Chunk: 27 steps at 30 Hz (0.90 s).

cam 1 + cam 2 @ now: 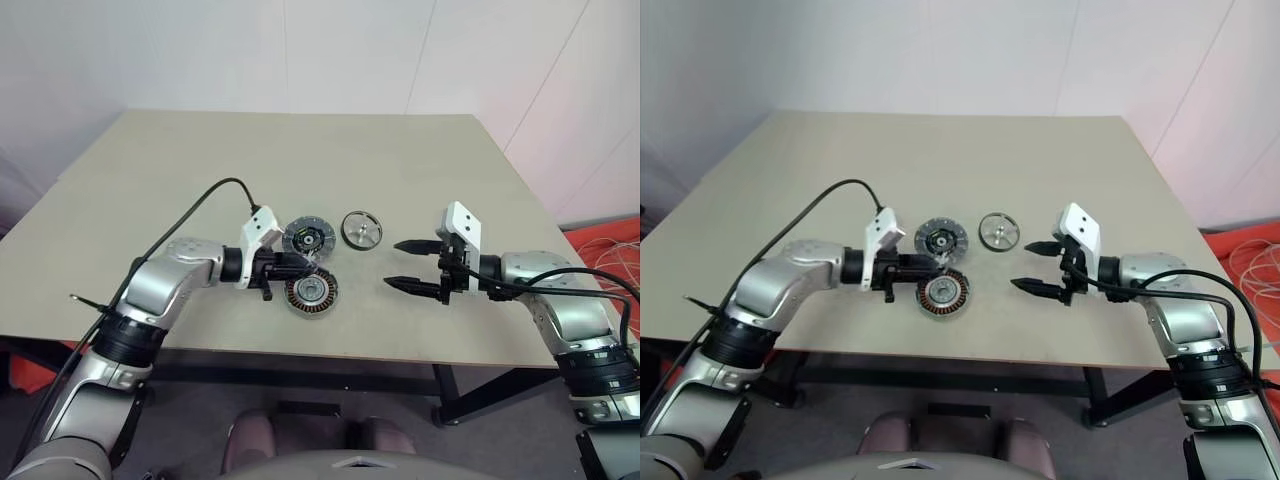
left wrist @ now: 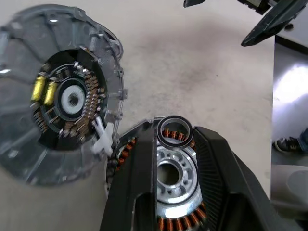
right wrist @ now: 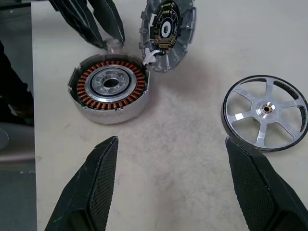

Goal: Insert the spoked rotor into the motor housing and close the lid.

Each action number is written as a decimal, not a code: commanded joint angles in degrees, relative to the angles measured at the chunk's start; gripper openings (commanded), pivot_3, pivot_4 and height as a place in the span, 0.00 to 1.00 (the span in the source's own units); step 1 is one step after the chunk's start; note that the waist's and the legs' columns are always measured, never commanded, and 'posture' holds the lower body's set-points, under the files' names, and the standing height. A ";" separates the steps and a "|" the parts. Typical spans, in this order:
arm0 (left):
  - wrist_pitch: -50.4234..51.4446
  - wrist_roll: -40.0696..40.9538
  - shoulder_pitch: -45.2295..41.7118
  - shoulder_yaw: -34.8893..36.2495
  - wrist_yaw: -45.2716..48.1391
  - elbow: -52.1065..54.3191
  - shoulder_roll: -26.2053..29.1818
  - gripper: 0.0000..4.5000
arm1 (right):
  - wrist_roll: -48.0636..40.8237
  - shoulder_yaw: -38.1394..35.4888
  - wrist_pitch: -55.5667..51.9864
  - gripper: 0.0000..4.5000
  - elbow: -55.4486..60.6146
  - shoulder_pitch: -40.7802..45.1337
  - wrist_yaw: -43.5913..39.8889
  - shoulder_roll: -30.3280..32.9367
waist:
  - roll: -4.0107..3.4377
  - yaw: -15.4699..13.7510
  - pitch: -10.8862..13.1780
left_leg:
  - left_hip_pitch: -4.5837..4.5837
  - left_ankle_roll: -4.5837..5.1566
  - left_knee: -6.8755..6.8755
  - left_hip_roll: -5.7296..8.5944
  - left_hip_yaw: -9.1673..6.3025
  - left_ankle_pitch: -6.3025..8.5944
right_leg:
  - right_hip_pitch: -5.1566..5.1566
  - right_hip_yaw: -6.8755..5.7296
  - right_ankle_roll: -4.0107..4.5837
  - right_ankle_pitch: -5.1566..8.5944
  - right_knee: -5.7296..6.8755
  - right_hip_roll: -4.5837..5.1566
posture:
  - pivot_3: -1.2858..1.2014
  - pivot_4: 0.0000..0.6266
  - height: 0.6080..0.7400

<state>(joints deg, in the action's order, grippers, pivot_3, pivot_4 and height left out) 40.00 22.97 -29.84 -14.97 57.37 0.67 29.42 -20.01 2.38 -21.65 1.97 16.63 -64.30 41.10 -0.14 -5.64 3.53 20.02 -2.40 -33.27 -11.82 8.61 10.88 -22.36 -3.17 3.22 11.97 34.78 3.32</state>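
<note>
Your left gripper (image 1: pixel 303 264) sits a little left of the middle of the left eye view, pointing toward the right of the frame. Its black fingers (image 2: pixel 137 187) are narrowed around a small black ring (image 2: pixel 174 132), pinching it at the tips. That ring hangs right above the motor housing (image 1: pixel 311 291), the round grey shell with copper windings that lies on the table (image 1: pixel 300 160) just below and right of the fingertips in the frame. In the left wrist view you see the housing's silvery hub (image 2: pixel 173 174) between the two fingers.

The lid (image 1: pixel 308 237) lies just above the housing in the left eye view, close beside it, dark centre and circuit parts facing up. In the right wrist view it leans, one edge raised, with a small white clip (image 3: pixel 148 56) near the housing's rim.

The spoked rotor (image 1: pixel 361 229) rests flat on the table to the right of the lid, apart from it, near the centre of the frame.

Your right gripper (image 1: pixel 408 265) is at centre right, fingers spread wide, holding nothing, pointing left toward the parts. It hovers well apart from the rotor and the housing.
</note>
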 commanded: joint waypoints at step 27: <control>-9.37 -11.32 -4.64 -6.12 7.52 -9.11 -1.34 0.17 | 1.57 -0.27 3.56 0.89 0.04 -1.06 0.85 -1.04 | 0.00 -0.22 0.00 | -0.02 -0.01 -0.01 -0.04 0.00 0.00 | 0.04 0.00 -0.11 0.06 0.00 0.04 | 0.52 0.00 1.00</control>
<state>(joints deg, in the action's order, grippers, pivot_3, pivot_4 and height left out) 31.20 11.57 -33.14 -21.96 64.27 -8.83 27.83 -18.12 2.49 -19.18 1.52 15.04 -63.52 40.22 -0.15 -5.85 3.53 20.00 -2.41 -33.28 -11.86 8.60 10.88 -22.32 -3.17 3.11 12.03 34.78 3.35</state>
